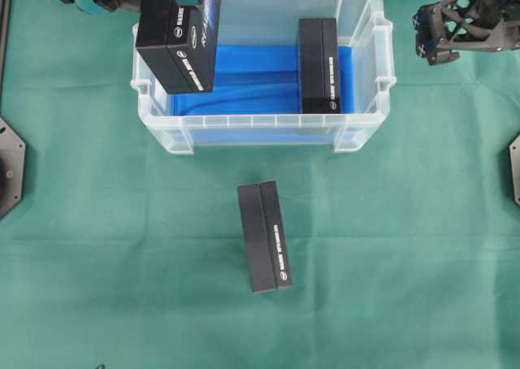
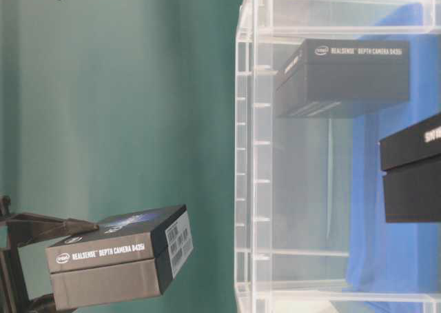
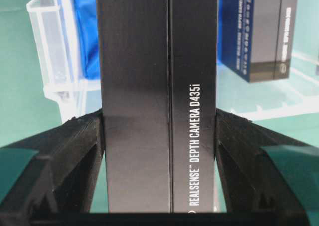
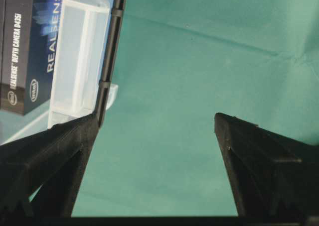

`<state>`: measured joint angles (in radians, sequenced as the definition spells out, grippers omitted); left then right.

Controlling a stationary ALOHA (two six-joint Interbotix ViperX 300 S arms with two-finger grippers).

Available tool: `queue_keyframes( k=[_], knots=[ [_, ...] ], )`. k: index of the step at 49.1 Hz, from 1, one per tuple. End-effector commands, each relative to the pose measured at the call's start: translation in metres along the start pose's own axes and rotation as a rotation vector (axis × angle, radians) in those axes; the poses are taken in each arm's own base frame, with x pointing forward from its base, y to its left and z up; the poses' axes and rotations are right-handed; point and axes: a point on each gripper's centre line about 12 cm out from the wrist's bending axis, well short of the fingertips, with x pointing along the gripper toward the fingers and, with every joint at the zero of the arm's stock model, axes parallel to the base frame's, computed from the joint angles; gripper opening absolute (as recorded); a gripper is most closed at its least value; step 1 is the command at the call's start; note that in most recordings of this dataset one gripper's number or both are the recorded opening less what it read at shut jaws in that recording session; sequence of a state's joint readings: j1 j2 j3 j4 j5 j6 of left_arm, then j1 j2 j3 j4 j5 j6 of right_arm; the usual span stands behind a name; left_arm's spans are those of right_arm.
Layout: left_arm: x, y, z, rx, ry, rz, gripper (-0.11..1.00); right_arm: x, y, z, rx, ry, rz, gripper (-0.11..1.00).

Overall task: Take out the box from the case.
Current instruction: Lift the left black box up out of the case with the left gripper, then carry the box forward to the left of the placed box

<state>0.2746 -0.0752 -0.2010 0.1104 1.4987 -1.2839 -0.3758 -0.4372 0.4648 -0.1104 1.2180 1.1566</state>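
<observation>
The left gripper clamps a black box, holding it above the case's left end. The right gripper hangs wide and bare, with the case just beside it.

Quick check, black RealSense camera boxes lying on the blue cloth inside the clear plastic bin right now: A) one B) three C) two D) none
A: one black box lies in the clear bin; another is clamped in the left gripper above the bin's left rim, and a third lies on the green cloth outside.
</observation>
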Motion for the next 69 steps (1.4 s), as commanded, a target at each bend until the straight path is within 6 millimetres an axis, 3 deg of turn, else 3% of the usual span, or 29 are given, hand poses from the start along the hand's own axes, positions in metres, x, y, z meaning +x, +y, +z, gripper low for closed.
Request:
queue_keyframes(
  k=[1,38,47,69],
  knots=[
    [-0.018,0.002,0.002,-0.002,-0.02,-0.047,0.61,-0.005,0.002,0.002,-0.003,-0.013,0.018,0.93],
    [-0.016,0.003,-0.003,0.006,-0.015,-0.037,0.61,-0.004,0.002,0.002,-0.003,-0.011,0.015,0.93],
    [-0.017,0.003,-0.025,0.034,0.007,-0.04,0.61,-0.004,0.002,0.002,-0.006,-0.014,0.014,0.93],
    [-0.023,0.012,-0.106,-0.003,0.029,-0.034,0.61,-0.005,0.002,0.001,-0.011,-0.012,0.014,0.93]
  ],
)
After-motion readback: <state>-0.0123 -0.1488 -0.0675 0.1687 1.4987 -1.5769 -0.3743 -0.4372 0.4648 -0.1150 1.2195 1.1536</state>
